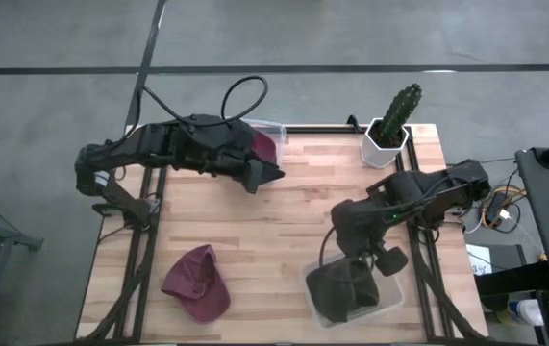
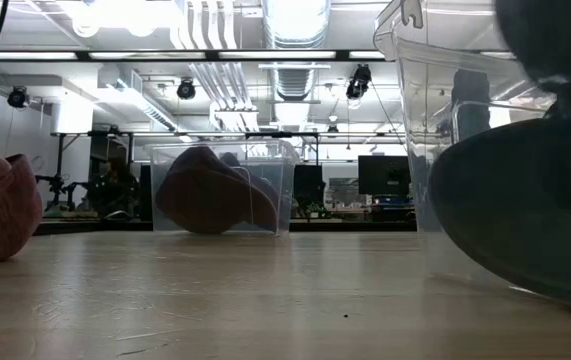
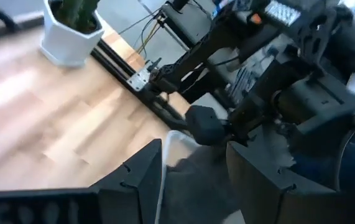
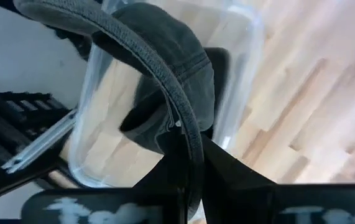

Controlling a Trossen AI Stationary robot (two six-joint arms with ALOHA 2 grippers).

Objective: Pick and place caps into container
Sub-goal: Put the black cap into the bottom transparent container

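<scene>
A dark olive cap (image 4: 165,68) hangs over the clear container (image 1: 389,298) at the table's near right, with my right gripper (image 4: 189,158) shut on it from above. The low view shows this cap (image 2: 525,210) large, in front of the container wall (image 2: 435,110). A maroon cap (image 1: 197,284) lies on the table at the near left, resting on its crown and brim. Another maroon cap (image 1: 263,146) lies in a second clear container (image 2: 265,160) at the far edge. My left gripper (image 1: 266,175) hovers open beside that container and touches nothing. My right gripper pinches the dark olive cap by the stitched edge of its brim (image 4: 193,134) between its two fingers, which lie across that edge. It comes from above, pointing down into the container. The crown (image 4: 177,56) hangs beyond the fingers, over the container.
A green cactus in a white pot (image 1: 391,123) stands at the far right corner. Bare wood (image 1: 303,216) lies between the two containers. Cables (image 1: 500,207) and a stand lie off the table's right edge.
</scene>
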